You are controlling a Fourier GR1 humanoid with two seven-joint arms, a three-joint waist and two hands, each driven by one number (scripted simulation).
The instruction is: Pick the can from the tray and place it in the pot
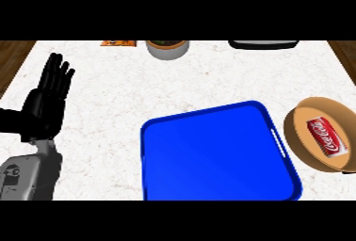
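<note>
A red cola can (327, 136) lies on its side inside the tan pot (297, 134) at the right edge of the head view. The blue tray (208, 155) sits in the lower middle of the counter with nothing on it. My left hand (46, 103) rests at the far left, fingers straight and pointing up, well apart from tray and pot. My right hand does not show in this view.
At the counter's far edge stand a grey planter (167, 49), an orange packet (118, 43) and a dark appliance (264, 44). Wooden floor shows past the left and right counter edges.
</note>
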